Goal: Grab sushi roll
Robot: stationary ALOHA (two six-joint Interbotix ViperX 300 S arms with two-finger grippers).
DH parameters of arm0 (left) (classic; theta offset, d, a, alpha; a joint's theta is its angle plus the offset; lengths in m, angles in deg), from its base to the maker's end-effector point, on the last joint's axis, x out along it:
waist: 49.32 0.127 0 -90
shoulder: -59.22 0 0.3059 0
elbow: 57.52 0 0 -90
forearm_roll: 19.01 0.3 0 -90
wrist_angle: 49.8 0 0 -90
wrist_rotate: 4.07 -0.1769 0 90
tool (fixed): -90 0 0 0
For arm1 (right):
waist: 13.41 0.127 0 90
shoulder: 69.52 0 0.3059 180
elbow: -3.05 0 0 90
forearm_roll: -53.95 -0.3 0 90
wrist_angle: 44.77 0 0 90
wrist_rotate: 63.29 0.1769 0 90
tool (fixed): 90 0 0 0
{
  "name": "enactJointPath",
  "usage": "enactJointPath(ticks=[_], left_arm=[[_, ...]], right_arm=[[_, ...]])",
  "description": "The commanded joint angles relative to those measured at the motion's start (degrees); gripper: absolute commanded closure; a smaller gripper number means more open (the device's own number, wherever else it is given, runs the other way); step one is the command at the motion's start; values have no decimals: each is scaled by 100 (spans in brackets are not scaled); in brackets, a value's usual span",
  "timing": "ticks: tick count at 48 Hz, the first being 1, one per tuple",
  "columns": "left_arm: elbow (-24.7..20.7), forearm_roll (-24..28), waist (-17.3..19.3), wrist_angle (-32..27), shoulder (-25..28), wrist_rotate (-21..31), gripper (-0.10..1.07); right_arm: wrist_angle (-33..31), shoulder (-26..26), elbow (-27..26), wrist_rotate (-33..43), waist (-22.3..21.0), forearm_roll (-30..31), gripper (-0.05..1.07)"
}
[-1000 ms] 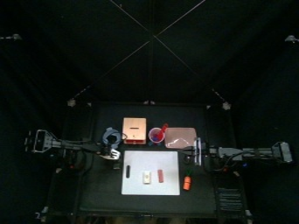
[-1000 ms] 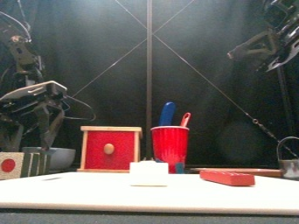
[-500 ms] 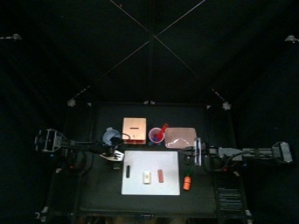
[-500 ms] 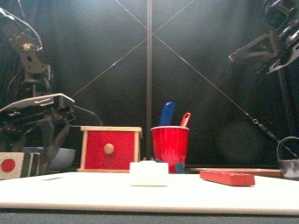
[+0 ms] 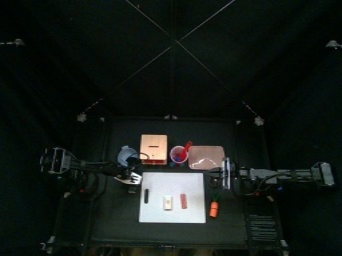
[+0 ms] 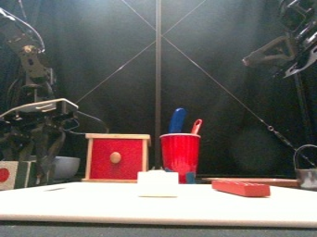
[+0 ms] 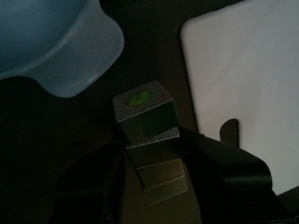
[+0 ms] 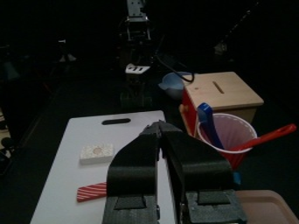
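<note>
Descent: left claw has sunk lower, jaws spread astride a small dark carton with a green-spotted top, just left of the white cutting board. Likely off target: the small white block-shaped sushi roll lies untouched mid-board. Right claw, pressed together, rests at right. Black bench, black curtains all round.

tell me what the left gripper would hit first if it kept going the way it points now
Most likely the small block with the green top: it sits straight ahead of the left gripper, between its open jaws. How close is unclear.
</note>
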Motion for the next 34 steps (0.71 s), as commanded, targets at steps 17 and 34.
enactJointPath(ticks=[17,34], left_arm=[[-105,536,-35,35,-879,-9,31],[26,1468,-44,554,-2303,-272,31]], right_arm=[[26,-53,-62,0,-18,0,101],[26,-9,-53,0,-70,0,101]])
